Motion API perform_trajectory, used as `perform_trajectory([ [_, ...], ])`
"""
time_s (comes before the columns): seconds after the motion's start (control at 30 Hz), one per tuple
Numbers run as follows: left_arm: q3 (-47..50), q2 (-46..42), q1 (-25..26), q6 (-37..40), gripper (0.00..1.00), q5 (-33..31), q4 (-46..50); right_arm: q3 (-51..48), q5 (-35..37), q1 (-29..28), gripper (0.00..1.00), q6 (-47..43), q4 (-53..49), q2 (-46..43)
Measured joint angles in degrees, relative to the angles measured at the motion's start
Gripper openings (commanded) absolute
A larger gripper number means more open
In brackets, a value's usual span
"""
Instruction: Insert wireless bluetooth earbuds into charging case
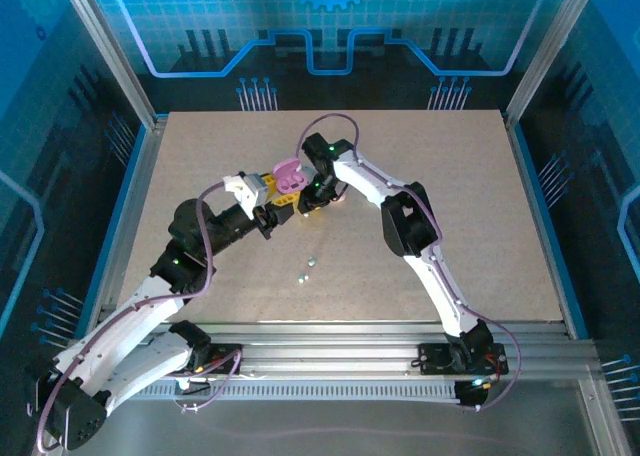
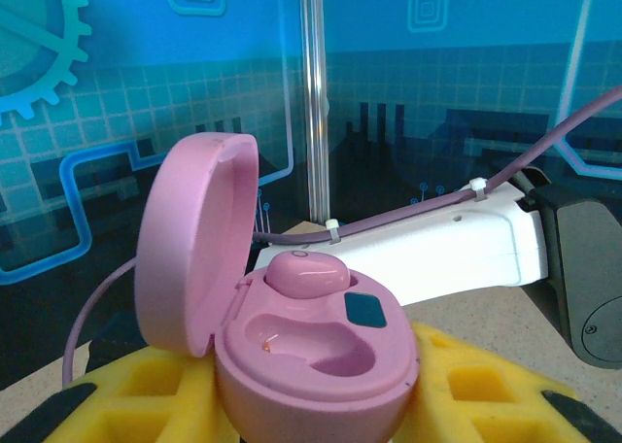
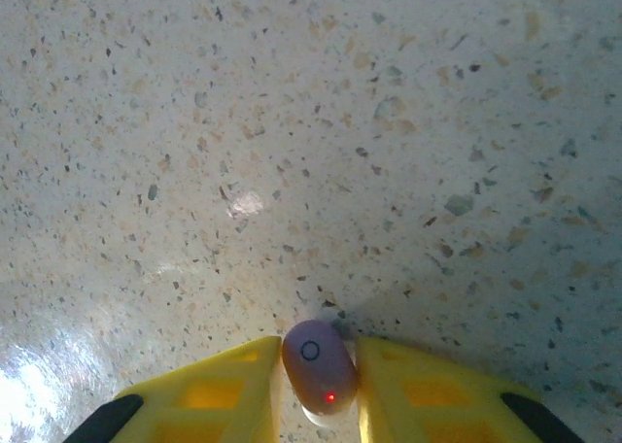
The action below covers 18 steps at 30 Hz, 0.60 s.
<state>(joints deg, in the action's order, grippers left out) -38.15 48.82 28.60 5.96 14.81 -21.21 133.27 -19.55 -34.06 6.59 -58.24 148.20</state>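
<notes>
Grips the pink charging case (image 2: 321, 365) from both sides in the left pincer (image 2: 311, 414), nearly closed, above the middle of the table (image 1: 480, 226), somewhat toward the far edge. Holds it with the lid (image 2: 194, 239) tilted back, probably to leave the sockets free from above. Carries one pink earbud (image 2: 303, 271) in the far socket; leaves the near socket (image 2: 311, 341) empty. Just beside, pinches a second earbud (image 3: 319, 360) on the table with the right pincer (image 3: 319, 390), fingers touching both its sides, likely for lifting it to that socket. Leaves two pale earbuds (image 1: 313, 260) loose toward the near edge.

The speckled table (image 1: 450, 226) carries two tiny pale earbuds (image 1: 313, 261).
</notes>
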Motion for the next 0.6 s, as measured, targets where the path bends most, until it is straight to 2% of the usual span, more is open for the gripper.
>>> perform_trajectory([
  [0.27, 0.0, 0.5, 0.0, 0.0, 0.36, 0.0, 0.0, -1.0, -1.2, 0.0, 0.2, 1.7, 1.4, -0.3],
  [0.43, 0.0, 1.6, 0.0, 0.0, 0.35, 0.0, 0.0, -9.0, -1.9, 0.1, 0.19, 4.1, 4.5, -4.9],
  [0.6, 0.0, 2.9, 0.0, 0.0, 0.36, 0.0, -0.1, -19.7, -1.9, 0.7, 0.19, 6.9, 8.2, -14.1],
])
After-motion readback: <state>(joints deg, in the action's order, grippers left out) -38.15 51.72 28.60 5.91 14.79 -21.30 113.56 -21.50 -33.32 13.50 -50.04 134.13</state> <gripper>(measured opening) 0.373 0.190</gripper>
